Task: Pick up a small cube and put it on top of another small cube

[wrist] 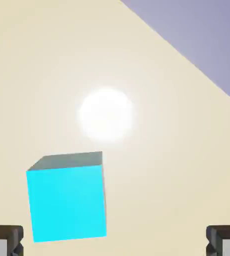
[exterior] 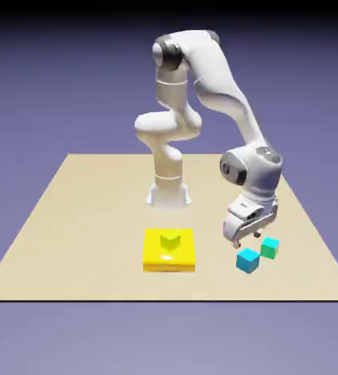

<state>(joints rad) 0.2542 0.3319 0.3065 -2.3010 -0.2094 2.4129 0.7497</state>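
The pincer hung open at the scene's right, its fingertips wide apart with nothing gripped, above the worktop and just to the far side of the blue cube; that cube sat on the worktop, with the green cube just beside it, to the right and slightly farther; whether the two touched, I could not tell; well to their left, a small yellow-green cube rested on a wide, flat yellow block, in front of the arm's base
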